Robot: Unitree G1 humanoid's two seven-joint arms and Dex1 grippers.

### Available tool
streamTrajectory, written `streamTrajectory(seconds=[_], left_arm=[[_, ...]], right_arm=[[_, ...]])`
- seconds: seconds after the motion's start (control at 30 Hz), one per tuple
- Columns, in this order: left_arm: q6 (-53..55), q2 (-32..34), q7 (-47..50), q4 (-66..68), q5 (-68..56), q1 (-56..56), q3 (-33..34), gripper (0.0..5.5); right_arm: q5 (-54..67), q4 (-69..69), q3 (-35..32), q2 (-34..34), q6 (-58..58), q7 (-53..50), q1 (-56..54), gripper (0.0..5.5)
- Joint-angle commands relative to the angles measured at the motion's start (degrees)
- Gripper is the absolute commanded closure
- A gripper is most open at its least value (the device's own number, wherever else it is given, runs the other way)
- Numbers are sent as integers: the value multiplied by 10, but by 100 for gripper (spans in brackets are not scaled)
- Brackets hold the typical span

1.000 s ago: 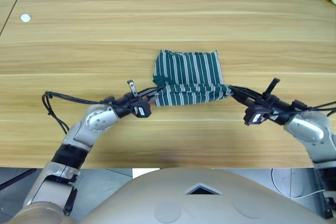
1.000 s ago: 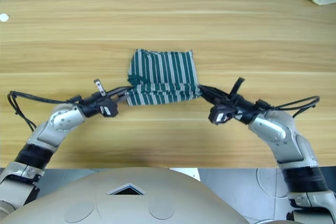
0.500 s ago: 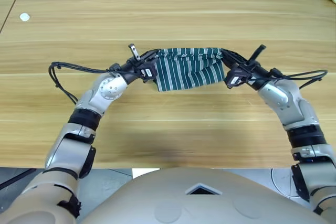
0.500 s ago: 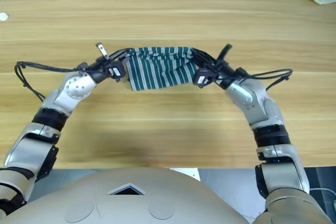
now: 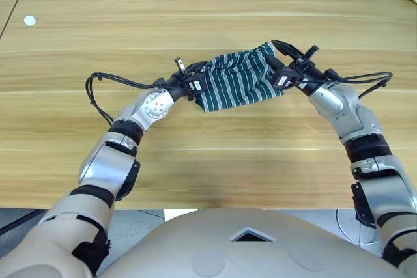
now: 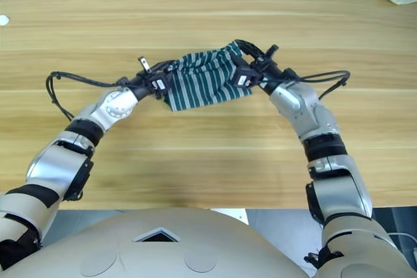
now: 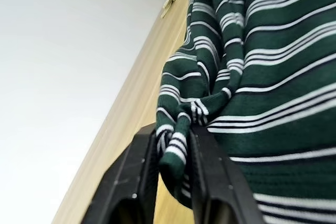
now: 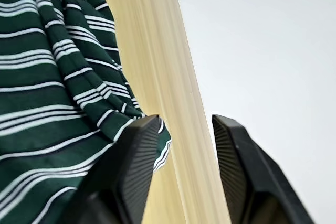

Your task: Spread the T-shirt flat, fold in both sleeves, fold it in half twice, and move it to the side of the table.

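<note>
Green-striped T-shirt (image 5: pixel 238 83) pinched between left fingers (image 7: pixel 131 182); right fingers (image 8: pixel 134 161) parted beside it.

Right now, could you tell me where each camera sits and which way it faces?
Left eye view: on the head, facing forward and down at the table; both arms show, left gripper and right gripper at the T-shirt.
Right eye view: beside it, same scene.
Left wrist view: looks along its fingers, shut on the T-shirt.
Right wrist view: looks past its parted fingers at T-shirt and table.
All four share the T-shirt.
</note>
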Motion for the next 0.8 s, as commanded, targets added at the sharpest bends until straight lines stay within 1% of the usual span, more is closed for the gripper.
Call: streamTrajectory(seconds=[0.03,0.13,0.2,0.3,0.37,0.47,0.5,0.57,0.63,0.7,0.73,0.8], left_arm=[[6,1,35,27,-9,-26,9,389],[22,1,71,42,-6,-34,11,339],[44,1,90,56,-7,-44,14,336],[83,0,108,80,-3,-60,12,336],[94,-4,109,90,-8,-66,15,336],[84,-12,99,94,-36,-69,36,336],[81,-13,95,94,-49,-69,48,336],[83,-8,96,95,-73,-66,73,336],[83,2,92,96,-107,-56,106,336],[73,18,89,93,-137,-37,137,336],[65,26,86,90,-151,-24,152,336],[48,40,79,81,-175,4,175,336]], right_arm=[[-16,46,18,9,3,-25,-37,293],[-20,56,32,26,-5,-40,-47,238],[-22,60,51,46,-9,-40,-53,200],[-31,91,86,83,-16,-36,-72,200],[-30,116,95,101,-19,-43,-90,200],[-3,158,100,138,-32,-29,-116,200],[27,181,92,158,-35,-3,-124,200],[98,250,56,202,-15,54,-150,200],[178,324,-4,229,34,114,-175,200],[267,375,-79,235,100,185,-186,200],[295,394,-106,231,130,207,-187,200],[321,420,-135,222,171,217,-185,200]])
